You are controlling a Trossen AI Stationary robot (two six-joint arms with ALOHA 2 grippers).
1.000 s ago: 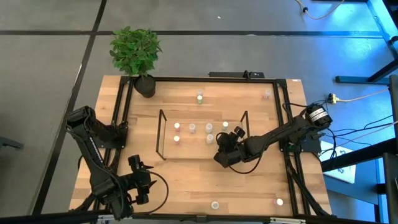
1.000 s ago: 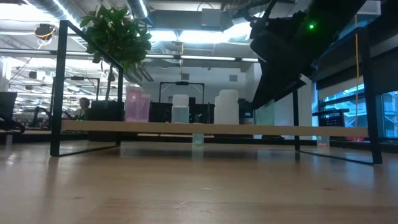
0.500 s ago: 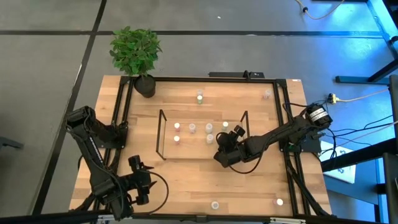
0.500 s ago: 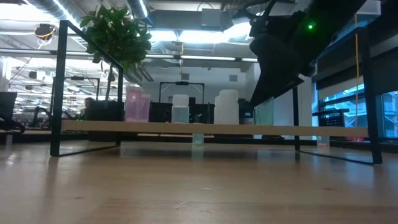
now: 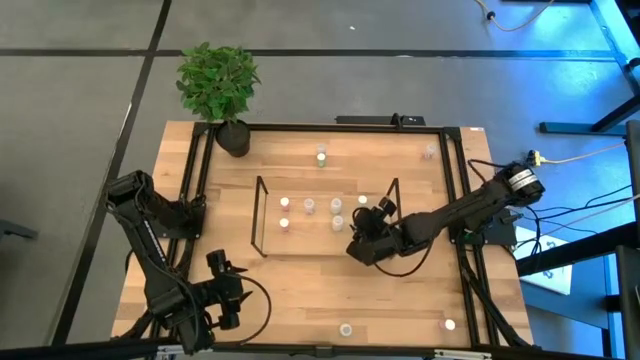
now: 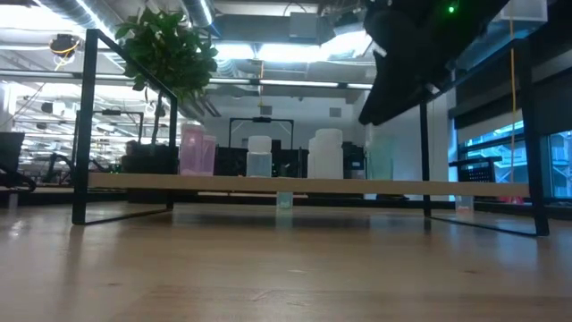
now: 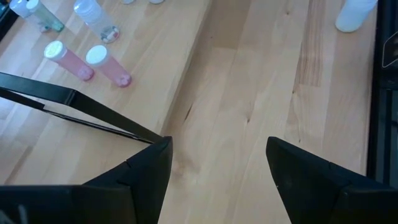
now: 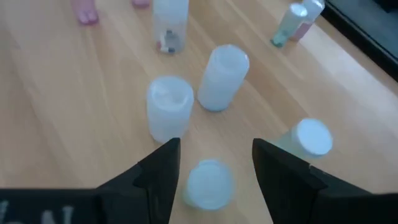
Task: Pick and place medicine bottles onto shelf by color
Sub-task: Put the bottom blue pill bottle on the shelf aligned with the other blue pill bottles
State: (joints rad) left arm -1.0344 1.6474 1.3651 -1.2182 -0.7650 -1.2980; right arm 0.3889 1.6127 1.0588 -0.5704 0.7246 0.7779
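The right gripper (image 5: 372, 222) hangs over the near right part of the shelf (image 5: 262, 215). Its two dark fingers (image 8: 158, 171) stand partly apart and hold nothing. A small pale bottle (image 8: 208, 183) sits in the gap between the fingers, lower down on the board. Just past the fingertips stand two more whitish bottles (image 8: 169, 115), close beside each other. One more bottle with a white top (image 8: 309, 140) stands just outside one finger. There is not much free room around these fingers, because bottles crowd in on most sides.

In the low view the right arm is up above the shelf board (image 6: 295, 183), and the medicine bottles (image 6: 326, 154) stand in a row on it.

The left gripper (image 7: 217, 162) waits over the near left corner of the table (image 5: 300, 300), close to the shelf. Its fingers (image 7: 146, 168) stand apart and hold nothing. Bare wood lies between them, so there is lots of open room. Two pink bottles (image 7: 106, 65) lie past a thin black rod (image 7: 81, 106) of the shelf edge, off to one side of the fingers. A potted plant (image 5: 220, 85) sits at the far left corner.
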